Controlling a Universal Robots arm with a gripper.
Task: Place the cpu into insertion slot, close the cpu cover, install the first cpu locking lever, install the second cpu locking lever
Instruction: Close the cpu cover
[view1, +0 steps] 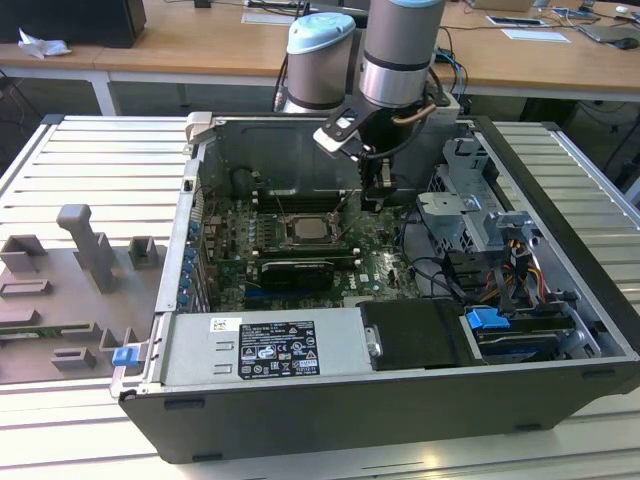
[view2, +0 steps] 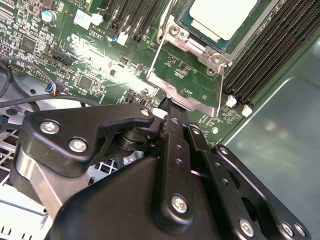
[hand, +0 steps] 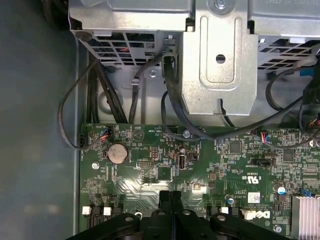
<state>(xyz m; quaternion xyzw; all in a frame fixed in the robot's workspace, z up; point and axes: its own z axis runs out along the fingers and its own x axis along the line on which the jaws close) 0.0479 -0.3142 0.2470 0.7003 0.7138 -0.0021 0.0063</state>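
**Item 1: end effector** (view2: 172, 106), the black two-finger unit on the single arm.
- State: clenched. In the first wrist view the fingers (hand: 164, 202) lie flat against each other with only a seam between them. Whether a thin metal edge is nipped at the tips cannot be told.
- Position: inside the open dark grey computer case (view1: 350, 425), which stands on the ribbed pale metal worktop (view1: 80, 160). It sits low over the green circuit board (hand: 150, 175).

**Item 2: the cpu** (view2: 222, 17), a small flat square chip with a pale silver-grey top.
- Position: seated flat, top face up, in the insertion slot (view2: 192, 46), the square socket with a silver metal rim.
- Axis: being square, it has no long axis. Its edges run parallel to the long black memory slots (view2: 265, 55) on either side, which lie along 9-to-3 in the exterior view.

**Item 3: the cpu cover** (view2: 197, 104), a thin silver frame plate with a large cut-out.
- Position: it appears swung open, not down over the chip, and the board shows through the cut-out.
- Edges: the free edge reaches toward the fingertips and seems to touch them. The hinge edge sits on the socket side nearer the end effector.

**Key relation:** in the exterior view the socket lies near the end effector, at about 8 o'clock from it, and the cover stands between the two.

**Judged progress:** the chip is placed and the cover is not yet closed.
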